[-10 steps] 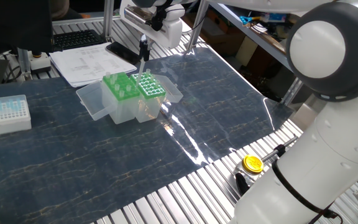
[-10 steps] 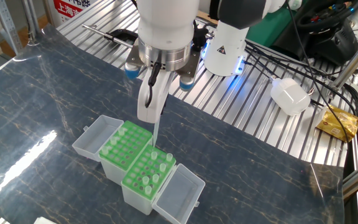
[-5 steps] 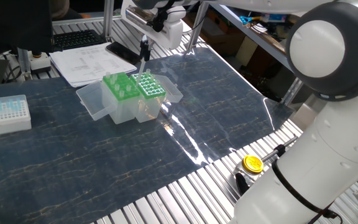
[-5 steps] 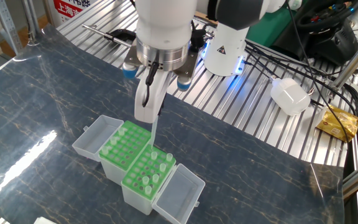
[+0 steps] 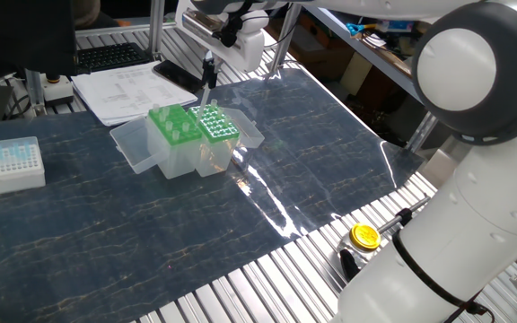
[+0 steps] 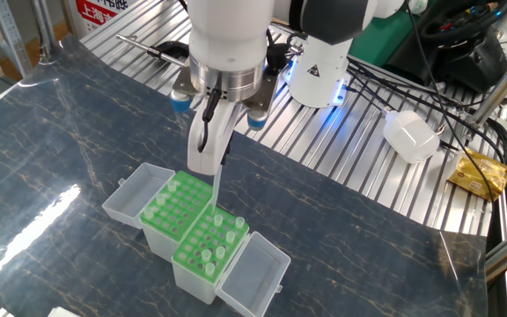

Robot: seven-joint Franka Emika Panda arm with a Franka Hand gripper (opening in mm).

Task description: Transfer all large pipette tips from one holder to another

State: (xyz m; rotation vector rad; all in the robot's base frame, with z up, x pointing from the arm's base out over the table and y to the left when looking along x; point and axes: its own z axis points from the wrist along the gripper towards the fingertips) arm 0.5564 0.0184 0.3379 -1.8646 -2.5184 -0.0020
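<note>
Two green holders stand side by side in clear boxes with their lids open. In the other fixed view the nearer holder [image 6: 208, 248] [image 5: 216, 123] carries several large pipette tips, while the farther holder [image 6: 176, 202] [image 5: 172, 124] shows mostly bare holes. My gripper [image 6: 213, 165] [image 5: 207, 74] hangs above the seam between them, shut on one large pipette tip [image 6: 216, 189] [image 5: 204, 96]. That tip points straight down, and its end is just above the holders.
A small white box [image 5: 9, 163] of bluish tips sits at the table's left. Papers [image 5: 131, 94] lie behind the holders. The clear lids [image 6: 136, 194] [image 6: 256, 271] stick out on both sides. A yellow-capped item [image 5: 364, 236] and the robot base [image 6: 319, 75] are on the metal slats.
My gripper has barely moved in the other fixed view, still holding the tip above the seam between the holders.
</note>
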